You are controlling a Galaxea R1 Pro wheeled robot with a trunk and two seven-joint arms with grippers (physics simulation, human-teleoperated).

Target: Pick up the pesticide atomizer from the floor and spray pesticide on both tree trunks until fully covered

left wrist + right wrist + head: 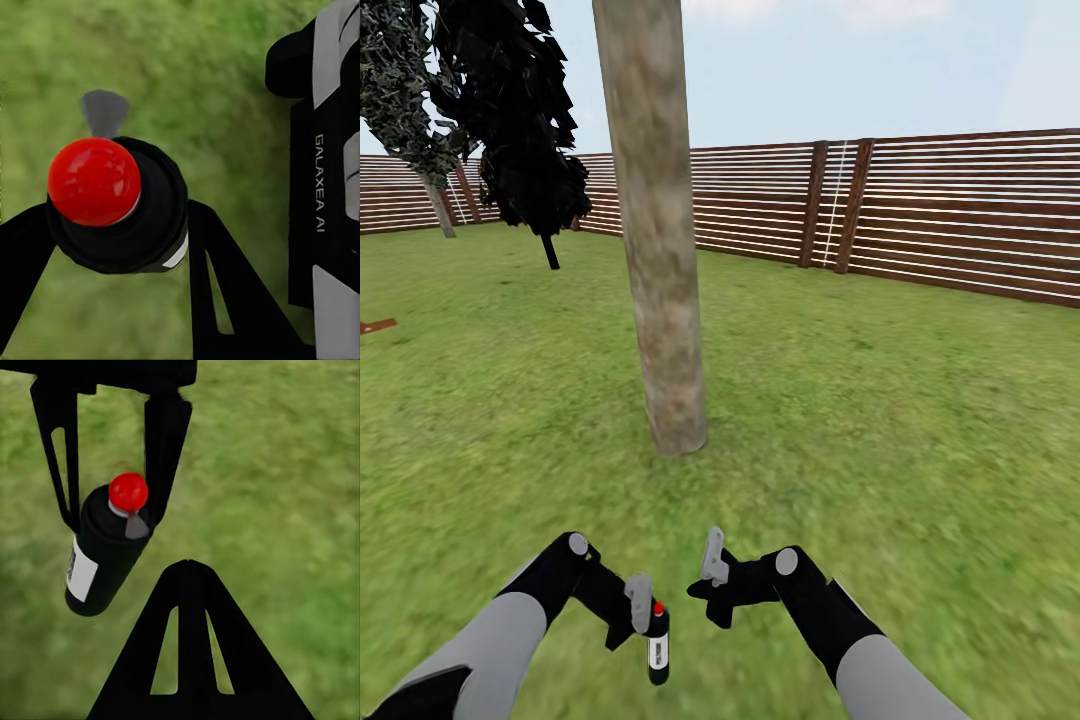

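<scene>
The pesticide atomizer (658, 648), a black bottle with a red cap and a white label, hangs upright in my left gripper (645, 615), low in the head view. The left wrist view looks down on its red cap (94, 181) between the black fingers (225, 292). The right wrist view shows the atomizer (101, 562) clamped by the left gripper (112, 523). My right gripper (712, 552) is shut and empty just beside it; its fingers (191, 645) are pressed together. A thick upright tree trunk (660, 250) rises from the lawn directly ahead. A second, leaning tree trunk (438, 205) stands far left.
A near-black conifer (520, 120) stands behind the near trunk on the left. A reddish-brown slat fence (920, 210) closes off the back and right. Green lawn (880, 420) spreads all around the near trunk.
</scene>
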